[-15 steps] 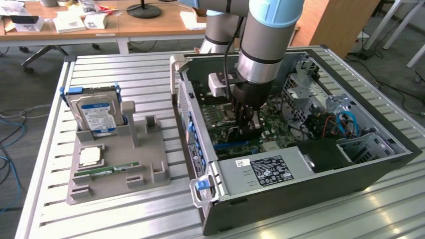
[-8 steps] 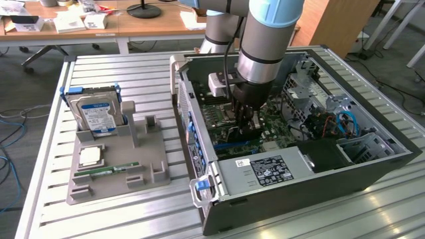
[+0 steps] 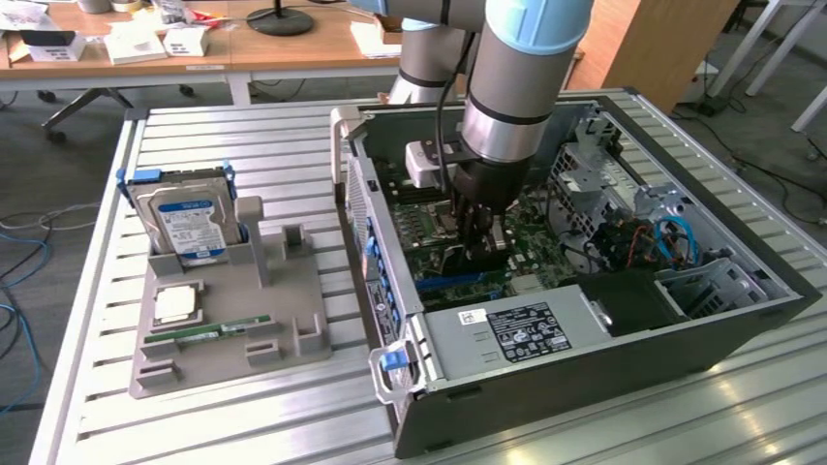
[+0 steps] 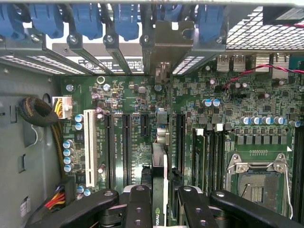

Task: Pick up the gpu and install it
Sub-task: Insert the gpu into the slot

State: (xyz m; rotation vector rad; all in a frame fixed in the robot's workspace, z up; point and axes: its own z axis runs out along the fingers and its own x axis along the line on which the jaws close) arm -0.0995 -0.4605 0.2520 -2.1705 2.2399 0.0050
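While the arm reaches down into the open computer case [image 3: 723, 320] in the exterior view, its gripper [image 3: 475, 247] pinches the gpu [image 3: 450, 260] close over the motherboard [image 3: 543, 247] (a hard drive [image 3: 188, 225] stands outside, well apart). On the wrist view, the fingers [image 4: 138, 206] clamp the gpu [image 4: 160, 161] edge-on among the expansion slots [image 4: 127, 147].

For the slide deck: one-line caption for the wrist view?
Gripper holds the graphics card edge-on at the motherboard slots inside the open computer case.
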